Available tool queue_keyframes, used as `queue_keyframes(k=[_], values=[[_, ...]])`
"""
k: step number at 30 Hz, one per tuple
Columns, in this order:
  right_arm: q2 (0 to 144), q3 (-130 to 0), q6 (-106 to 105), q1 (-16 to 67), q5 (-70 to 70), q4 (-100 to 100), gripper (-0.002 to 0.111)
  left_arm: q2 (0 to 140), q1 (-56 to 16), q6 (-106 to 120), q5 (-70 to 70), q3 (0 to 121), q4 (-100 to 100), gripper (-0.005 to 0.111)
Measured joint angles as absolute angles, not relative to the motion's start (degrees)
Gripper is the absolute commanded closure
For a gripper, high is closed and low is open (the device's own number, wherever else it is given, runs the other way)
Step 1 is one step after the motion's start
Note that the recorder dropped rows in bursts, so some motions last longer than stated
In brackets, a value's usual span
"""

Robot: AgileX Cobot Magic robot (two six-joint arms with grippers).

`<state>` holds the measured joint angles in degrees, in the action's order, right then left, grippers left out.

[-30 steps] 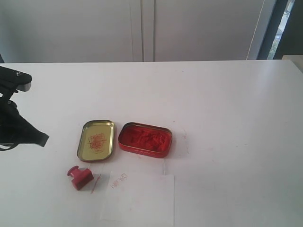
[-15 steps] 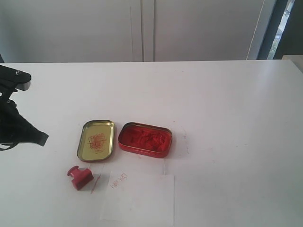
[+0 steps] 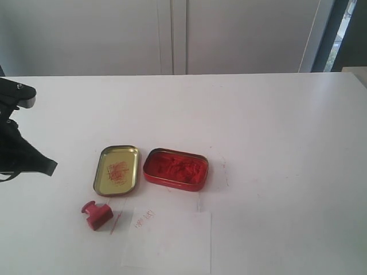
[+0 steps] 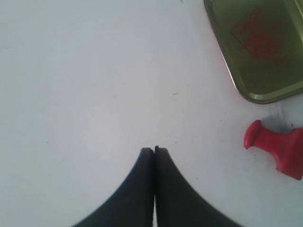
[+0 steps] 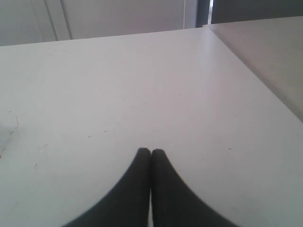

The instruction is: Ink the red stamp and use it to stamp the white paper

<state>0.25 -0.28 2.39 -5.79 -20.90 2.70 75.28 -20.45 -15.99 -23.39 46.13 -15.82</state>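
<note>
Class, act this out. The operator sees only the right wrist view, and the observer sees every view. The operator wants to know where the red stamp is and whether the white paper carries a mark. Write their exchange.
Operator: My view shows only the right hand, shut, over the table. Where is the red stamp?
Observer: The red stamp lies on its side on the table, just left of the white paper in the exterior view.
Operator: Does the paper carry a mark?
Observer: Yes, a faint red imprint sits near its upper left corner in the exterior view.
</note>
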Motion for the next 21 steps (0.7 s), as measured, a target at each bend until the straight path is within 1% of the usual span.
queue_keyframes(k=[13,17,21], values=[[0.25,-0.28,2.39,-5.79,-20.9,2.7,0.108,63.67,-20.45,-16.21,-23.39,46.13,-15.82,0.107],[0.25,-0.28,2.39,-5.79,-20.9,2.7,0.108,60.97,-20.33,-16.21,-23.39,44.5,-15.53,0.107],[0.25,-0.28,2.39,-5.79,-20.9,2.7,0.108,57.55,-17.18,-16.21,-23.39,41.41,-12.74,0.107]])
